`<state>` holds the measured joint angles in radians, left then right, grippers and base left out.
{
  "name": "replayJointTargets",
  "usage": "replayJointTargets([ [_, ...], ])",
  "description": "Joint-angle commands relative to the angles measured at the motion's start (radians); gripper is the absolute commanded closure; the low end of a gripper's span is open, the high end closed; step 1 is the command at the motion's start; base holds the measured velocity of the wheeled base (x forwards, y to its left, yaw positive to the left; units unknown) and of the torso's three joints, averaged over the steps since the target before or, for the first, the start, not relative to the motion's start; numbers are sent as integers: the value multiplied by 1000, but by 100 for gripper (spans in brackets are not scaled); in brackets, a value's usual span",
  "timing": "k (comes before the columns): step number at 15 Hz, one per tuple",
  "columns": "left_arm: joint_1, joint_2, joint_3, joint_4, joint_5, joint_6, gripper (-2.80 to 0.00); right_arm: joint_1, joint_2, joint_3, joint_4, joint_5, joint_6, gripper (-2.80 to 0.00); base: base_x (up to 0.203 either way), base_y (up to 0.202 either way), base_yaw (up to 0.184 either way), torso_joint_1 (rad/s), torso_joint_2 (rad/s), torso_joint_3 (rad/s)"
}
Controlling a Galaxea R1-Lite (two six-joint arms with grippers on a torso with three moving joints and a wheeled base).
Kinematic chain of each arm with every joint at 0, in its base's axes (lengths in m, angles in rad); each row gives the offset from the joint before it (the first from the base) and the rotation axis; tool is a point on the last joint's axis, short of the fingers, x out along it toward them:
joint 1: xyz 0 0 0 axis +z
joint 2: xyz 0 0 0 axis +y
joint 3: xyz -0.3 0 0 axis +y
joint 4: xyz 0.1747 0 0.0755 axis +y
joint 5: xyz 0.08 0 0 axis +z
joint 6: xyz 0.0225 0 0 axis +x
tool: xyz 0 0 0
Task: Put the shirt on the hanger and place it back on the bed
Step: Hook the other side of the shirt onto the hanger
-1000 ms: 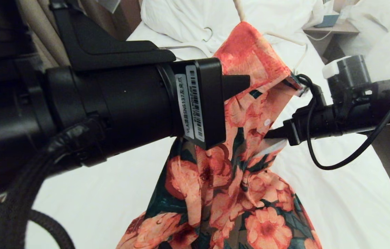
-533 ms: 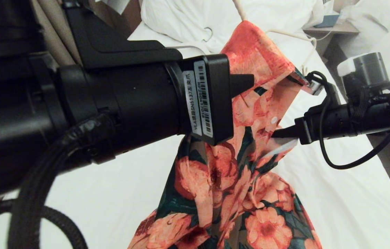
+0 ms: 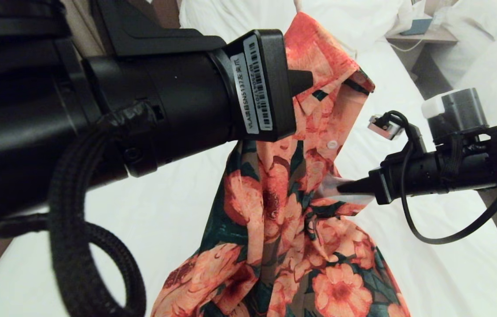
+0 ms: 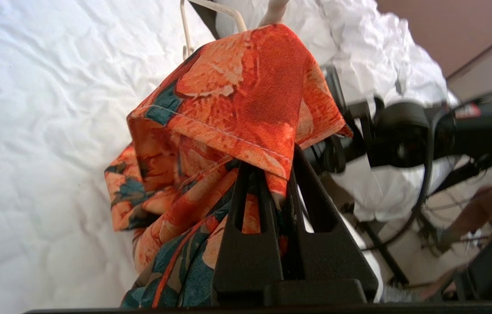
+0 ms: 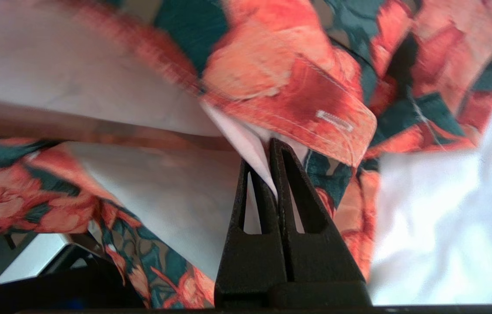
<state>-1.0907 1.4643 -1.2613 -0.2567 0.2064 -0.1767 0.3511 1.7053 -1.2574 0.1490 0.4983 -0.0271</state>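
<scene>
The flowered shirt (image 3: 292, 207) hangs bunched above the bed (image 3: 164, 198), its lower end trailing toward the near edge. My left gripper (image 4: 272, 168) is shut on a fold of the shirt (image 4: 237, 100) near its raised top; in the head view its tip (image 3: 301, 81) presses into the cloth from the left. My right gripper (image 5: 267, 150) is shut on the pale inner edge of the shirt (image 5: 315, 100) lower down, at the right (image 3: 340, 188). Thin cream wire of the hanger (image 4: 232, 15) shows just beyond the shirt's peak; the rest is hidden by cloth.
My left arm (image 3: 98, 114) fills the left of the head view and hides much of the bed. A big white pillow (image 3: 230, 17) lies at the bed's head. A bedside table (image 3: 420, 37) and a second white bed (image 3: 495, 61) stand to the right.
My left gripper has risen, lifting the shirt's top higher. My right gripper has sunk a little with its edge of the cloth, so the shirt is stretched further between them.
</scene>
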Motion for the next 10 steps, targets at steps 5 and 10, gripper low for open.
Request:
replayJointTargets([
  [5, 20, 5, -3, -19, 5, -6, 0, -26, -39, 67, -98, -62, 140, 0, 0, 0, 0, 0, 0, 0],
  [10, 6, -4, -3, -15, 4, -7, 0, -106, -29, 69, -158, -93, 220, 0, 0, 0, 0, 0, 0, 0],
])
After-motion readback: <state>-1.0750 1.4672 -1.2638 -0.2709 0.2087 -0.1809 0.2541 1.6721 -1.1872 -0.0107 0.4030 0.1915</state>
